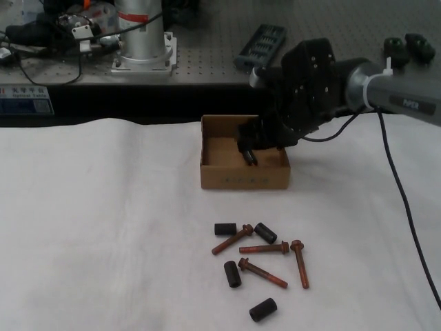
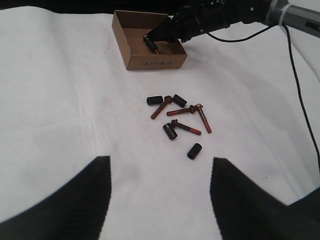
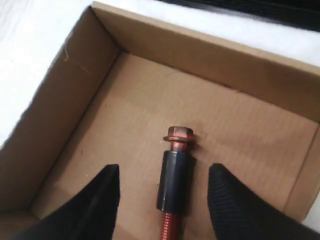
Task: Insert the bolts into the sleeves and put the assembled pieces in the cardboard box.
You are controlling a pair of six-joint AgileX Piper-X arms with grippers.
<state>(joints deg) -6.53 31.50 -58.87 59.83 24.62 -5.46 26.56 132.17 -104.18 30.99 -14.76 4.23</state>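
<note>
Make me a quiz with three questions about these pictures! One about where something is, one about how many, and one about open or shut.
1. Where is the bolt with a sleeve on it?
A. on the white cloth
B. in the cardboard box
C. on a metal shelf

2. How many loose black sleeves lie on the white cloth?
A. two
B. four
C. six

3. The right gripper is:
A. open
B. shut on a bolt
C. shut on a sleeve

Answers:
1 B: it lies on the box's floor.
2 B: four lie among the loose bolts.
3 A: both fingers stand clear of the piece between them.
</note>
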